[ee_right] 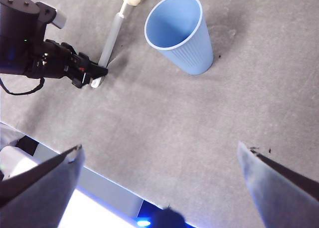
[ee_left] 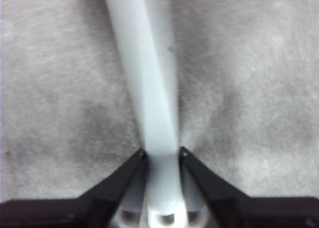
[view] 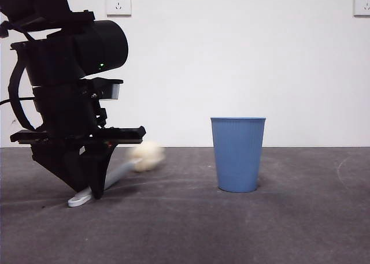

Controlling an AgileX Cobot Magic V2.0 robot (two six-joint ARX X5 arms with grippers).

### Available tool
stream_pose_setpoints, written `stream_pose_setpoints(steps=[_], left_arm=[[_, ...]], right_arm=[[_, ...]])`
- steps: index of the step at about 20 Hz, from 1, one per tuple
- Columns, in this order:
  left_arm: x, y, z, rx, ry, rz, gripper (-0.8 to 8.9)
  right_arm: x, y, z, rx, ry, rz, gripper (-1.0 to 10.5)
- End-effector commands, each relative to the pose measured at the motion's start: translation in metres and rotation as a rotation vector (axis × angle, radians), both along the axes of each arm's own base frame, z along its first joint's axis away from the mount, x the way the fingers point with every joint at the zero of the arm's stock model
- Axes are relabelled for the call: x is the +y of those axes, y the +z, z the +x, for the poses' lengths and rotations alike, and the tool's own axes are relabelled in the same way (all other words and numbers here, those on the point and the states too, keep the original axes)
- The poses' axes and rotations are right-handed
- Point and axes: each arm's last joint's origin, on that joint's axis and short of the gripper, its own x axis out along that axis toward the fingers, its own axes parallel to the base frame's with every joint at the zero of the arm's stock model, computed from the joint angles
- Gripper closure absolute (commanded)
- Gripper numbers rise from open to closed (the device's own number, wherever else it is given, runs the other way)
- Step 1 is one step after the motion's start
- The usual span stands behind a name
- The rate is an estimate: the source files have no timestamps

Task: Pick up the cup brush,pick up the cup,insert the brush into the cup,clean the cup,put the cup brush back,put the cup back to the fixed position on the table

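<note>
I am at the first step: picking up the cup brush (view: pixel 124 170). My left gripper (ee_left: pixel 161 153) is low at the table (view: pixel 231 229) and its jaws are narrow, one on each side of the grey handle near the white loop end. I judge that they grip it, since the sponge head seems already lifted and blurred in the front view, while the loop end is still near the surface. The cup (view: pixel 237 154) stands upright, well apart from the brush, untouched.

My right gripper (ee_right: pixel 159 153) hangs high with its jaws wide and holds nothing. Next it must come down around the cup, I think, while the left lifts the brush clear.

The left wrist view shows only the handle between the jaws. The right wrist view shows most of the brush and that the cup is empty inside.
</note>
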Motion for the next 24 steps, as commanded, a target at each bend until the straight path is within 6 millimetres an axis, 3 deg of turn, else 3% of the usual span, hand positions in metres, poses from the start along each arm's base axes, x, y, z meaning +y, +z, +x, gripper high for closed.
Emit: stream_pose_setpoints(steps=[1,10,20,24], left_arm=[[-0.001,-0.007,-0.002,0.033,-0.006,0.010,8.26],[0.001,-0.003,-0.004,0.038,-0.009,0.016,8.22],[0.006,0.026,-0.013,-0.020,-0.025,-0.020,8.22],[0.013,0.051,-0.026,-0.045,-0.076,-0.066,8.22]], right_arm=[[0.000,0.001,0.000,-0.004,-0.002,0.005,3.0],[0.000,0.000,-0.001,0.010,-0.002,0.004,3.0],[0.000,0.000,-0.001,0.003,0.007,-0.003,3.0],[0.005,-0.007,0.016,-0.074,0.029,0.010,3.0]])
